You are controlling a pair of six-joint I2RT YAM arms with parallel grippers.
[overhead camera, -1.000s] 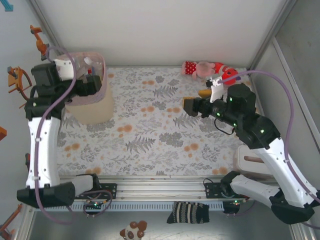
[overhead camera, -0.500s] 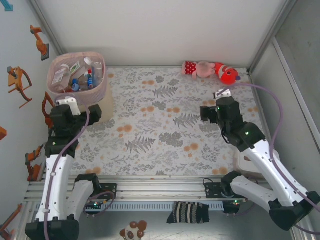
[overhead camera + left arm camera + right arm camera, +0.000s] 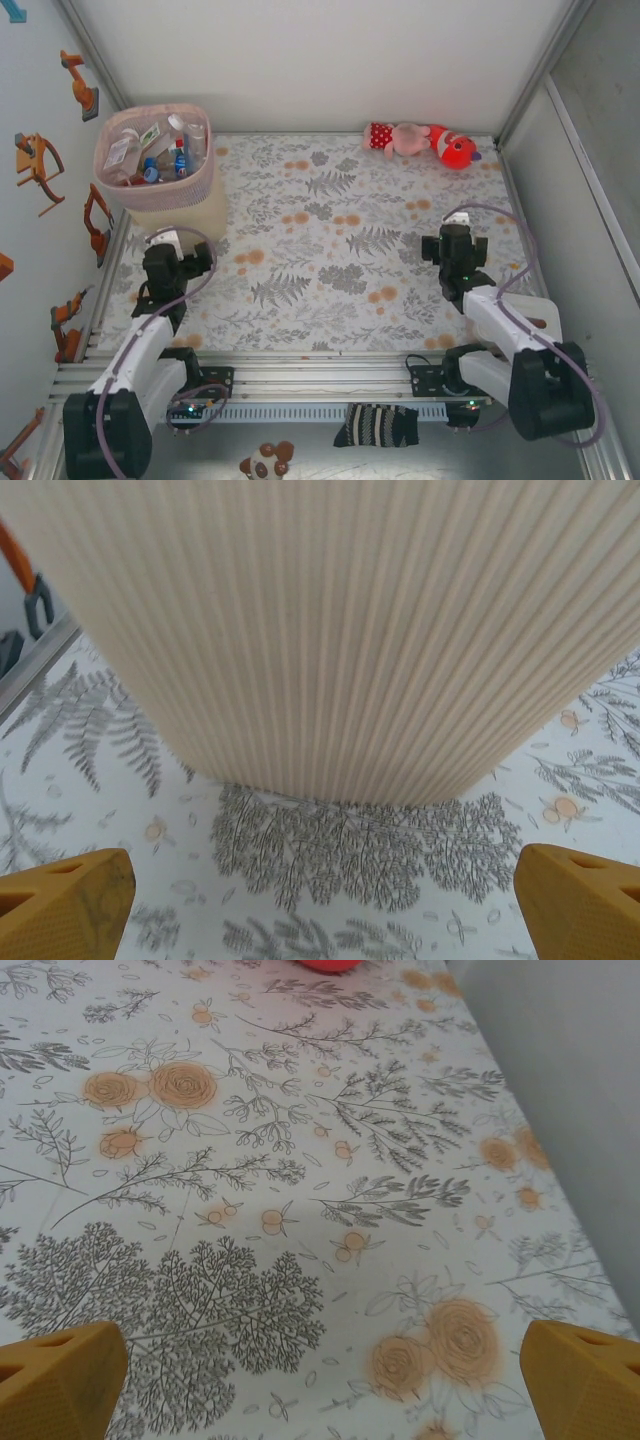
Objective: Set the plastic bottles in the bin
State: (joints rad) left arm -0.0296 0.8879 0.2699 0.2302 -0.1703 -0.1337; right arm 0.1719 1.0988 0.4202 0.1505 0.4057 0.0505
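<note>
Left claw (image 3: 172,262) and right claw (image 3: 455,245) both stand spread wide, gripping nothing, low over the table (image 3: 330,270). All the plastic bottles (image 3: 150,150) I can spot lie inside the bin (image 3: 150,197), in the far-left corner. It sits straight ahead of the left claw, close by, so that arm is nearer.

No legible text, brand or number appears; labels on the plastic bottles (image 3: 180,158) inside the bin (image 3: 168,197) are too small to read.
</note>
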